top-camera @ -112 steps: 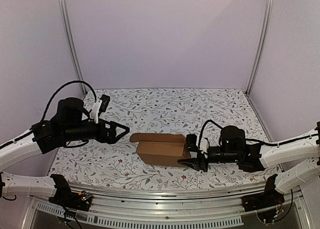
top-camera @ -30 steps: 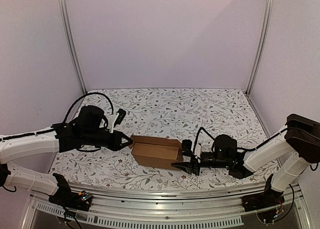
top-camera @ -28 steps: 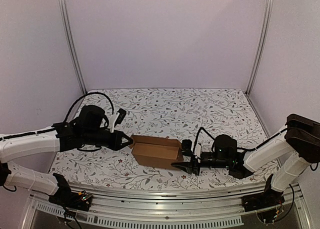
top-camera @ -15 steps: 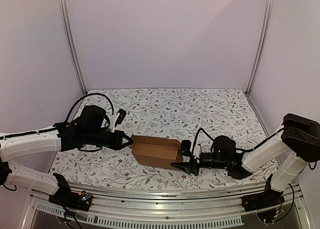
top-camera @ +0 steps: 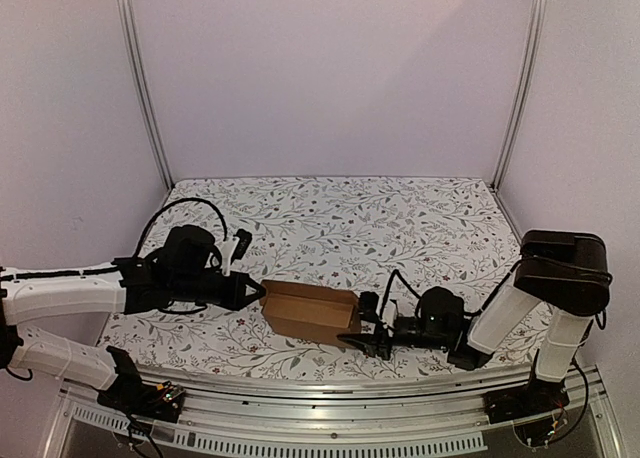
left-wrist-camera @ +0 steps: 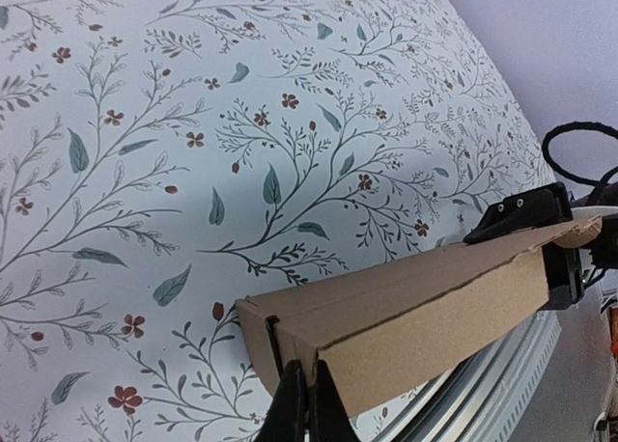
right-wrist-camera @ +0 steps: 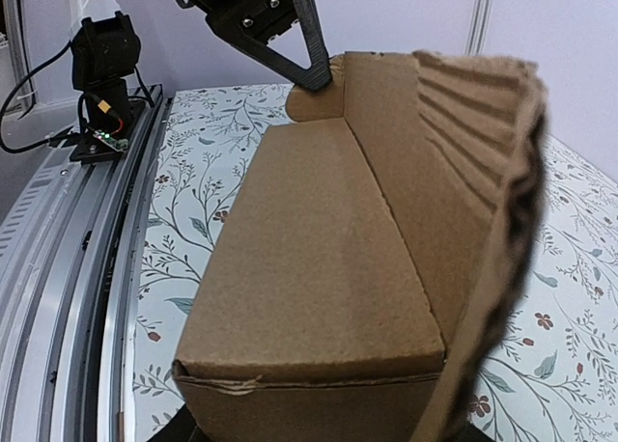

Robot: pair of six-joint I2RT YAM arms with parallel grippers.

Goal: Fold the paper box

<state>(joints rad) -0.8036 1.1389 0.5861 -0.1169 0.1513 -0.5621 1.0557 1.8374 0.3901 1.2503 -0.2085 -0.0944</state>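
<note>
Nearest the camera, the metal rail (top-camera: 330, 390) runs along the bottom of the overhead frame, with both arms reaching in from its two ends. Just past it, in the lower middle of the frame, the paper box (top-camera: 305, 313) sits folded into a long brown block on the flowered counter (top-camera: 340, 218), lying left to right.

On to the right tool (top-camera: 362, 323): it meets the box's right end low down, one finger on the near side of that end and one on the far side, clamped on the cardboard. Its wrist camera is filled by the box, with a raised flap and its rough corrugated edge standing at the right of that picture.

Now the left tool (top-camera: 260, 291): it comes in from the left of the frame, fingers (left-wrist-camera: 301, 408) pressed tight together into a single point, and that point touches the box's left end. The left wrist camera shows the tip right against the end edge, the box stretching away toward the upper right.

Beyond the box, the patterned counter carries on to the pale walls (top-camera: 330, 78) at the back.
</note>
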